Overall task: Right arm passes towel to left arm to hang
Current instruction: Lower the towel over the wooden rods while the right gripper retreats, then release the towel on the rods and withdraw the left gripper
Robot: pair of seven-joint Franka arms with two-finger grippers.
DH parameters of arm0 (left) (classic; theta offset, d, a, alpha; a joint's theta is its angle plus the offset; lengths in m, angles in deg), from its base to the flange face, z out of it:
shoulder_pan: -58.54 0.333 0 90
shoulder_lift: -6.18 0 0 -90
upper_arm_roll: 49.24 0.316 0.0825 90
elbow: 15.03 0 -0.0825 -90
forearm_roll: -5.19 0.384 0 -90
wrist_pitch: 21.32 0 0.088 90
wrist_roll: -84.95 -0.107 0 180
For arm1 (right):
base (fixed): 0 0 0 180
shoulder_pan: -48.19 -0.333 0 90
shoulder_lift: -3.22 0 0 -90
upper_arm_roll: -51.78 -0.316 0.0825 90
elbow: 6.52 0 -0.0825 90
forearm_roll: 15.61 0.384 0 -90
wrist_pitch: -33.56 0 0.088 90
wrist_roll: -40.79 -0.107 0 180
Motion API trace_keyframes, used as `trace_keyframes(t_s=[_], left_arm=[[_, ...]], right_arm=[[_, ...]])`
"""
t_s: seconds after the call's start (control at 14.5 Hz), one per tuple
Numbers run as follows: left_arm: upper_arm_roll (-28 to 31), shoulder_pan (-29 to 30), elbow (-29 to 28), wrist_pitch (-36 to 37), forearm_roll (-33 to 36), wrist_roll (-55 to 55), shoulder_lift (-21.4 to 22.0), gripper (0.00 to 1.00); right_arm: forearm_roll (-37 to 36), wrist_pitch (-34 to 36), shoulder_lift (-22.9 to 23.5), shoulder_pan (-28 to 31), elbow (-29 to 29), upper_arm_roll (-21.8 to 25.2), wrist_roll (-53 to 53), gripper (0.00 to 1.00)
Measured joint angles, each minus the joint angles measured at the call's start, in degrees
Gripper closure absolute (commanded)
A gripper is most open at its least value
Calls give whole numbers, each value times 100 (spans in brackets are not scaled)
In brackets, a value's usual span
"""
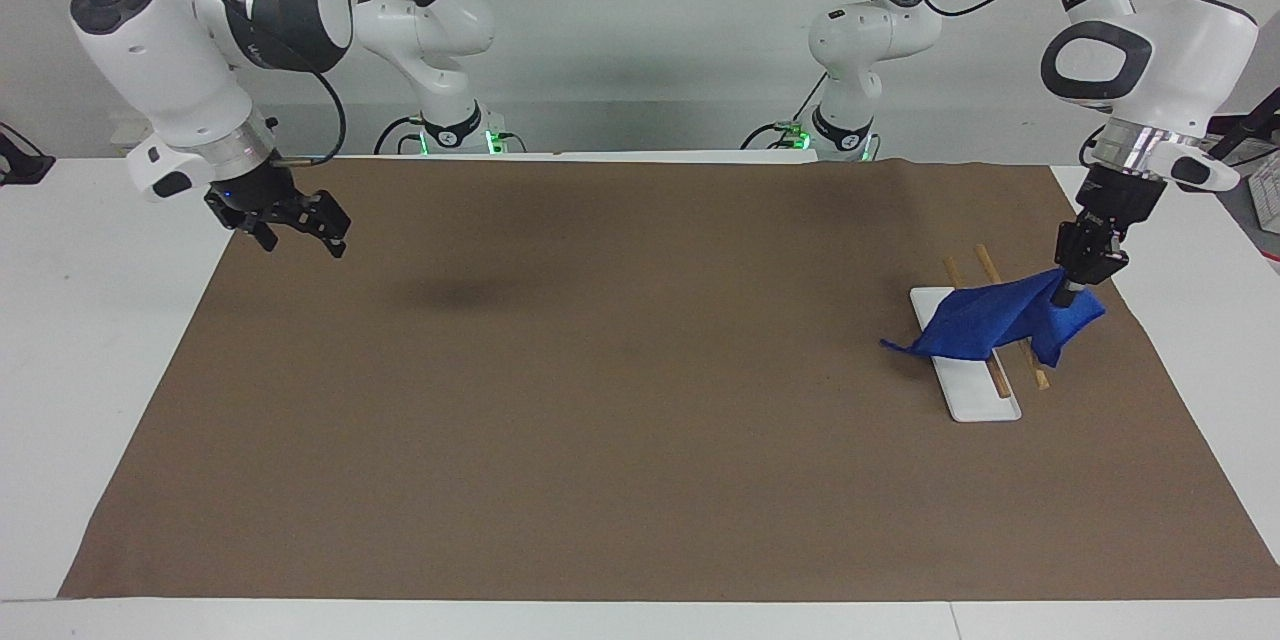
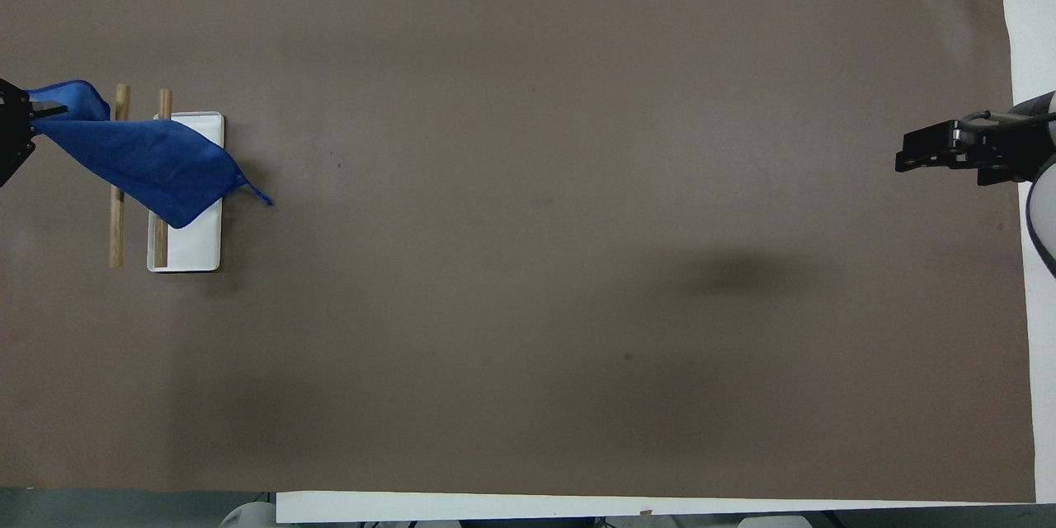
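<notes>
— Hanging is judged under way: right hand (image 1: 290, 225), fingers apart, is still moving away toward the mat's side edge.
— Clamped in the left hand (image 1: 1082, 272), the towel (image 1: 990, 320) trails below over the rack (image 1: 985, 390); lowering, then release, is called for.

One camera sits high across the bench (image 1: 640, 540), facing both robots, taking in bases, arms and the whole brown mat (image 1: 640, 370). The other hangs above the robots' end, looking steeply down and forward, so only each tool tip pokes in at its side edges. Both share the mat, half a turn apart: the towel (image 1: 1000, 323) by the left tool (image 1: 1068, 297) swaps sides.
</notes>
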Motion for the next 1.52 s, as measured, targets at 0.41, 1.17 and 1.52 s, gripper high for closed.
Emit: trace_keyframes(t_s=[0.41, 1.17, 1.52], left_arm=[[7, 388, 212, -13, 289, -408, -143, 99], [7, 609, -79, 261, 569, -785, -216, 0], [-14, 636, 304, 723, 1379, -798, -214, 0]], right_arm=[[-5, 0, 21, -2, -158, -24, 101, 0], [-6, 89, 54, -3, -172, -101, 128, 0], [-6, 91, 53, 3, -207, -94, 128, 0]])
